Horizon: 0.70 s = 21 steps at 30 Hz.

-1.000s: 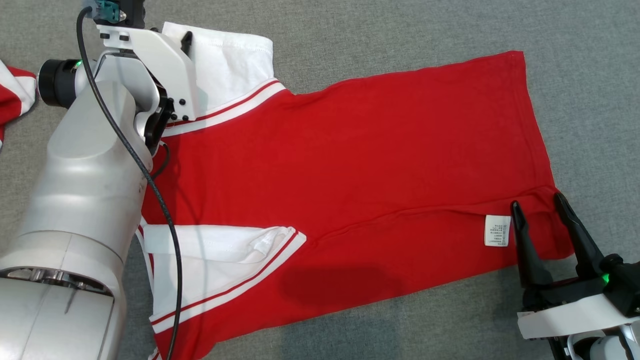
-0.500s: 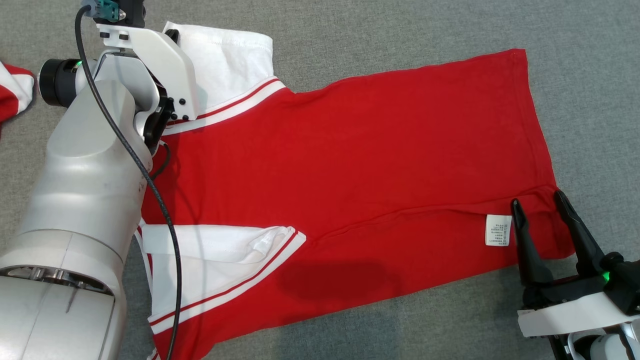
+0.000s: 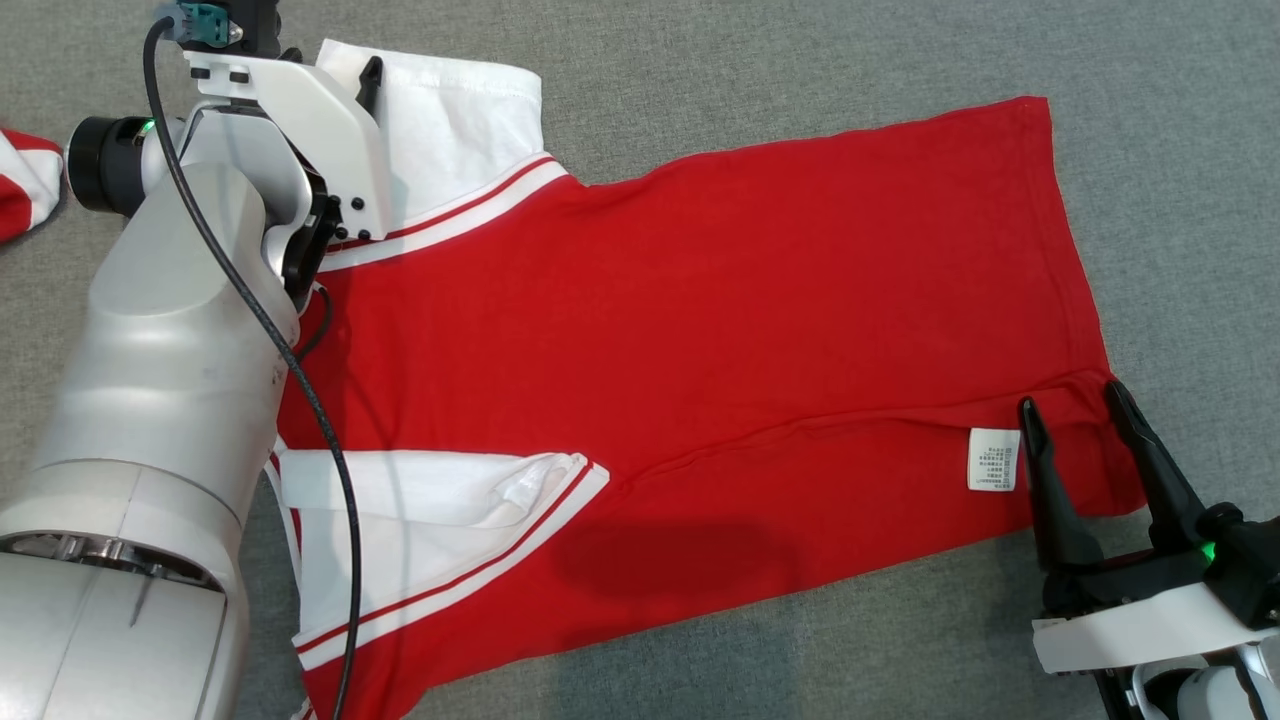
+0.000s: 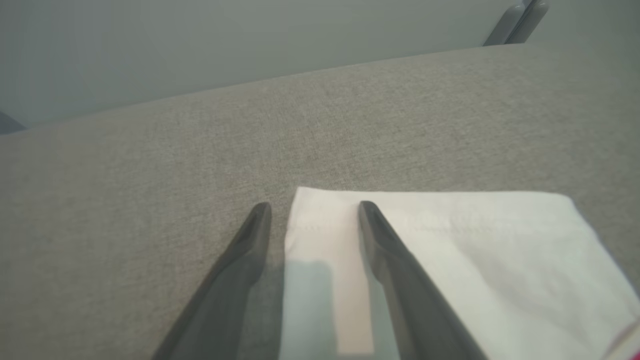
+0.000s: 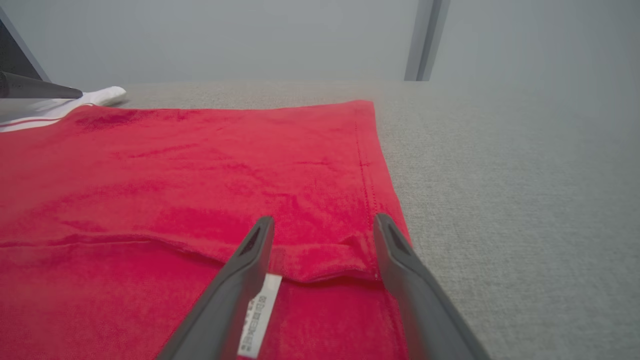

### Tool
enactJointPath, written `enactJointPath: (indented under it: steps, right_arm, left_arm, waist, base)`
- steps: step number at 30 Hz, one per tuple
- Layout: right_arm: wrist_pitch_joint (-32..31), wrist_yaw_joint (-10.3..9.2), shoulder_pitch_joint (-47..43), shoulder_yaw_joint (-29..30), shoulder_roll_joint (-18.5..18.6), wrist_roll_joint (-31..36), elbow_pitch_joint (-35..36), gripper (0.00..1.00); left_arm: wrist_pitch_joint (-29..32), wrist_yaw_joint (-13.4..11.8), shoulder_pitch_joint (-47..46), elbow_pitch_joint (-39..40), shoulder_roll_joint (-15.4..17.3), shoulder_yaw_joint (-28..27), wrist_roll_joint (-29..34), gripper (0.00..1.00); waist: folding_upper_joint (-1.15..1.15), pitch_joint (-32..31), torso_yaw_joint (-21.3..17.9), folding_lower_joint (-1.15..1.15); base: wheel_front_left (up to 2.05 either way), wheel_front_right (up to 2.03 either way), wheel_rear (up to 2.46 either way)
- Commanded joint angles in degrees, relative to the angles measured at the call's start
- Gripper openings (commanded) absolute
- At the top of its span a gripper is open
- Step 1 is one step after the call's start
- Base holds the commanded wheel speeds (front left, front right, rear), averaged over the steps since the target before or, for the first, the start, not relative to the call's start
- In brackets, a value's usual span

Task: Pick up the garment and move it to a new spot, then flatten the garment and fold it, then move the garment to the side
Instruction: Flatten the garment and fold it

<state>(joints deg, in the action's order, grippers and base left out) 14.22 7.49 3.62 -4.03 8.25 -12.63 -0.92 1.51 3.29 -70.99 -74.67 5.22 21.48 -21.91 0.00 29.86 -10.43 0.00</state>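
A grey woven surface (image 3: 700,60) stretches across the whole work area, and the garment (image 3: 700,320) lies spread on it: a red shirt, mostly flat, with its hem end towards the robot's right and a long soft crease running across the lower part of the body. The pale left arm (image 3: 170,380) reaches out over the shirt's shoulder end, a black cable (image 3: 300,380) trailing down it.

Two white sleeves with red stripes show at that end. The far sleeve (image 3: 460,120) lies flat on the grey; the near sleeve (image 3: 400,520) is rumpled and folded over onto the red.

The left gripper (image 4: 315,206) sits at the far sleeve's cuff corner with its jaws apart, holding nothing, one finger over the grey and the other over the white cloth. I can't quite tell from here whether the tips touch.

The right gripper (image 3: 1070,397) hangs over the near hem corner, jaws wide and empty, beside a small white care label (image 3: 994,460).

A scrap of another red-and-white cloth (image 3: 25,185) pokes in at the far left edge.
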Motion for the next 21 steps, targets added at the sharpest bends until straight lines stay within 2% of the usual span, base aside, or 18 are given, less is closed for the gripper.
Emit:
enactJointPath:
  steps: [1, 13, 17, 21]
  right_arm:
    - [0.78, 0.0, 0.51, -0.94, 0.84, -0.37, 1.01, 1.0]
    - [0.78, 0.0, 1.87, -0.2, 1.41, -0.47, 0.96, 1.0]
    - [0.78, 0.0, 3.88, -0.41, 3.19, -1.61, 0.13, 1.0]
    - [-0.27, 0.0, 7.84, -1.17, 6.69, -3.73, -1.97, 1.0]
  left_arm:
    - [-0.05, 0.22, -1.96, 0.93, 2.07, -0.55, -0.79, 0.0]
    - [-1.92, 3.27, -2.68, 1.31, 1.3, -0.93, -3.65, 0.0]
    - [-1.65, 3.99, -2.76, 2.0, 1.44, -1.02, -5.35, 0.0]
    - [-0.3, 4.16, -2.75, 4.44, 1.28, -0.32, -7.66, 0.0]
  waist:
    - [0.0, 0.05, -0.07, 0.0]
    - [0.0, 0.11, 0.86, 0.0]
    - [0.0, 0.2, 1.58, 0.0]
    - [0.0, 0.8, 2.27, 0.0]
  base:
    - [0.0, 0.0, 0.0]
    - [0.0, 0.0, 0.0]
    - [0.0, 0.0, 0.0]
    - [0.0, 0.0, 0.0]
